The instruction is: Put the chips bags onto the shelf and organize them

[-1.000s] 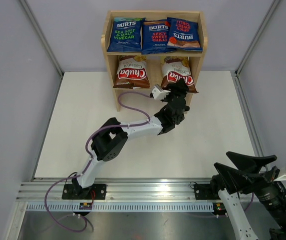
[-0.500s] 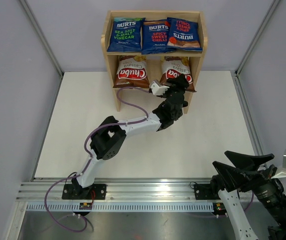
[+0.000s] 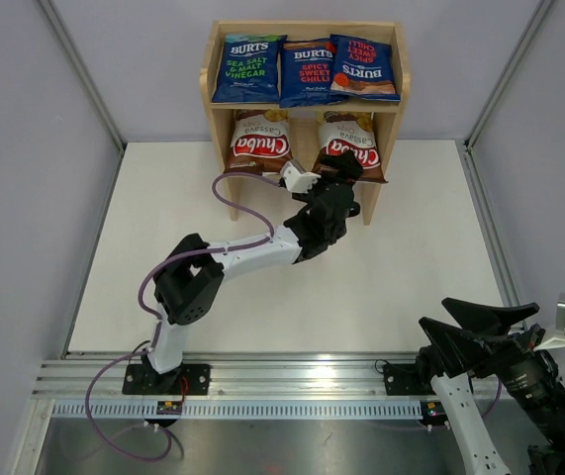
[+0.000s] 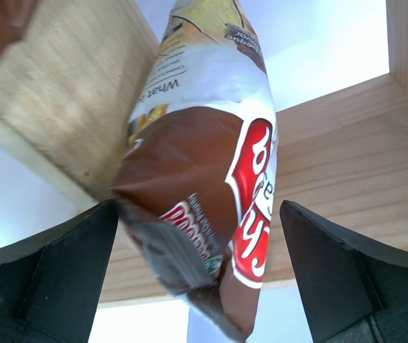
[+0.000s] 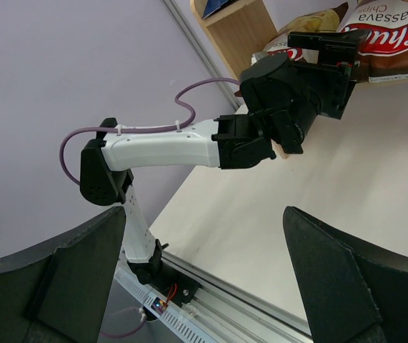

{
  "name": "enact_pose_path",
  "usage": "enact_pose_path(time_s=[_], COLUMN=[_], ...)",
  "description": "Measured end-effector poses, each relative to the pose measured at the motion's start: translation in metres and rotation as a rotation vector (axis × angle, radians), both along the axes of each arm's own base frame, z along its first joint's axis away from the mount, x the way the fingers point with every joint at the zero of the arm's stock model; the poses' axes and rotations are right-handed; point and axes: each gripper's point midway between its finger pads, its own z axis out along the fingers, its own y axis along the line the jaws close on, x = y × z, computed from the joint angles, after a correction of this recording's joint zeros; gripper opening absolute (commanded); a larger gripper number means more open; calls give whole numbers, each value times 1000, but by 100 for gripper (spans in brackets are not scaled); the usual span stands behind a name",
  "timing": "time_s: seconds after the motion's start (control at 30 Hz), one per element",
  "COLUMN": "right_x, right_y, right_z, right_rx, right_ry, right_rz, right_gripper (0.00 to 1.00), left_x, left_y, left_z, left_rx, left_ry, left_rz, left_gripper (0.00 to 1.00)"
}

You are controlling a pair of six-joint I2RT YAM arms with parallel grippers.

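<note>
The wooden shelf (image 3: 402,79) stands at the table's far edge. Three blue BURTS bags (image 3: 248,69) (image 3: 307,72) (image 3: 364,67) lie on its top tier. Two brown Chuba bags lean in the lower tier, one left (image 3: 259,143) and one right (image 3: 353,146). My left gripper (image 3: 344,166) is open at the right Chuba bag's lower edge. In the left wrist view that bag (image 4: 204,186) hangs between the wide-apart fingers (image 4: 46,271), against the shelf wood (image 4: 346,157). My right gripper (image 3: 435,315) is open and empty at the near right.
The left arm (image 3: 252,255) stretches across the white table (image 3: 163,247) with its purple cable looping near the shelf's left leg. Grey walls enclose the table on three sides. An aluminium rail (image 3: 292,381) runs along the near edge.
My left arm's elbow and wrist have swung left, and the gripper has shifted slightly left at the right Chuba bag. The right arm has barely moved.
</note>
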Motion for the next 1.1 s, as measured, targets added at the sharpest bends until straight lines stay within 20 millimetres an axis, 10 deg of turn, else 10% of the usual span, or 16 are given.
enact_pose_path(time_s=[0.5,0.83,1.1], right_x=[11,75,126], right_y=[-4,-19,-32], right_z=[-9,-65,-101], right_rx=[-44,-177,-308], right_ry=[0,152,305], right_rz=[-32,-166,-258], right_gripper=[100,99,99], left_x=[-70,-144,-187], left_y=[48,119,191], left_z=[-16,30,-4], left_rx=[172,621,1075], left_ry=[83,134,315], left_rz=[-62,-228,-406], left_gripper=[99,99,99])
